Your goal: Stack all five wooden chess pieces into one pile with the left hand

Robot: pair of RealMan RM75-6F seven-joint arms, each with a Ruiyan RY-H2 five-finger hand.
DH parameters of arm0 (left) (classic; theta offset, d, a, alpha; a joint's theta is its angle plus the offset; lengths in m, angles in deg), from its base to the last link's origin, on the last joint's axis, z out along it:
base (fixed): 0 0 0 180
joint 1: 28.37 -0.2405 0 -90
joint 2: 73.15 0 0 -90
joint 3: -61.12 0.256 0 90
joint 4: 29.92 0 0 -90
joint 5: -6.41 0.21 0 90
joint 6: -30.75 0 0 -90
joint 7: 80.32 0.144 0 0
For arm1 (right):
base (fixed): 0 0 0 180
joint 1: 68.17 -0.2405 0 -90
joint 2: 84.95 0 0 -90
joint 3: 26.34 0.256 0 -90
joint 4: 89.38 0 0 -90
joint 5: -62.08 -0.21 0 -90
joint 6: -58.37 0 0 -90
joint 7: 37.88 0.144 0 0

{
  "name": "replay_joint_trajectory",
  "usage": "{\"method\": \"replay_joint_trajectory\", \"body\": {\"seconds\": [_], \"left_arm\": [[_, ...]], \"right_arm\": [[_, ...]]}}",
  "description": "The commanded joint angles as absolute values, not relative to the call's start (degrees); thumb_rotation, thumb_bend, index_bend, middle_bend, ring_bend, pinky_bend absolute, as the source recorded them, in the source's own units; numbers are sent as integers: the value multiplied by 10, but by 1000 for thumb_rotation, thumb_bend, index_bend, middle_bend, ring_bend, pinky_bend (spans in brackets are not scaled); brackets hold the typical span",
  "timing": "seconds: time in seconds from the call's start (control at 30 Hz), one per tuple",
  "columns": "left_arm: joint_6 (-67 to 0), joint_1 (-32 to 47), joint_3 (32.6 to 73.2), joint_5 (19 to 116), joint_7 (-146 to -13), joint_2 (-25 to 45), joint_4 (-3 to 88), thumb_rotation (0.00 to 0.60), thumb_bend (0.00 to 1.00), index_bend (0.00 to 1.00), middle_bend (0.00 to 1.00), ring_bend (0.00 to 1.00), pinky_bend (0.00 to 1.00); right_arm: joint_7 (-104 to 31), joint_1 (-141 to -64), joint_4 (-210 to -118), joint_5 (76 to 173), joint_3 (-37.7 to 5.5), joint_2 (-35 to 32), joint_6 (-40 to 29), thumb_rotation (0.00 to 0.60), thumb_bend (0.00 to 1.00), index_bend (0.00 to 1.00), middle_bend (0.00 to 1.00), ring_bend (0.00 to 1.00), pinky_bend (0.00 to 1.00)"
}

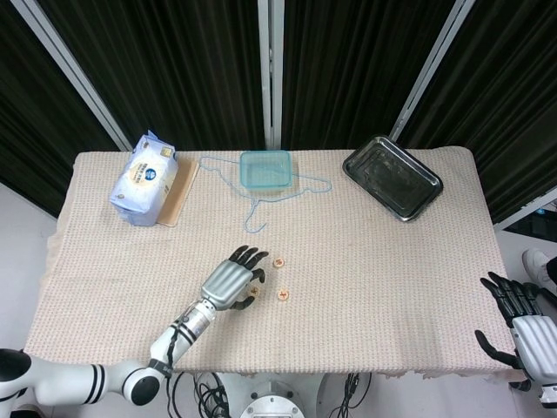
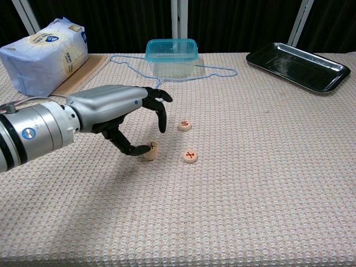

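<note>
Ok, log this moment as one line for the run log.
left hand: above pile, thumb at its side, fingers lifted | loose chess pieces: near, far, unstacked | right hand: idle at table edge, open
</note>
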State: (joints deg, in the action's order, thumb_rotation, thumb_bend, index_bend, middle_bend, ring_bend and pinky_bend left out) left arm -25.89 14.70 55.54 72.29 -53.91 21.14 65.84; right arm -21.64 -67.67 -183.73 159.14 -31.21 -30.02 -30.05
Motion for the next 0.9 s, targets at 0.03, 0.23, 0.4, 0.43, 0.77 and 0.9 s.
{"method": "replay_joint_trajectory", "body": {"seconds": [0.03,0.23,0.4,0.43,0.77,0.9], "left_arm": [[-255,153,551,718,-532,210,671,600,294,386,57,0,0],[-244,172,541,693,-507,246,654,600,256,386,57,0,0],[-234,189,533,673,-494,277,631,600,256,385,57,0,0],[-233,191,532,671,-493,282,627,600,256,385,57,0,0],[-225,206,525,649,-491,304,593,600,256,385,57,0,0],[-221,208,526,645,-500,310,586,600,256,385,57,0,0]], "right_arm": [[-214,-675,-1837,1594,-313,-301,-305,600,300,0,0,0,0],[-207,-673,-1833,1599,-314,-303,-311,600,301,0,0,0,0],[-196,-673,-1828,1598,-313,-304,-313,600,301,0,0,0,0],[-194,-673,-1828,1598,-313,-305,-314,600,300,0,0,0,0],[-187,-670,-1823,1602,-314,-306,-321,600,301,0,0,0,0],[-187,-670,-1823,1602,-314,-306,-321,600,301,0,0,0,0]]}}
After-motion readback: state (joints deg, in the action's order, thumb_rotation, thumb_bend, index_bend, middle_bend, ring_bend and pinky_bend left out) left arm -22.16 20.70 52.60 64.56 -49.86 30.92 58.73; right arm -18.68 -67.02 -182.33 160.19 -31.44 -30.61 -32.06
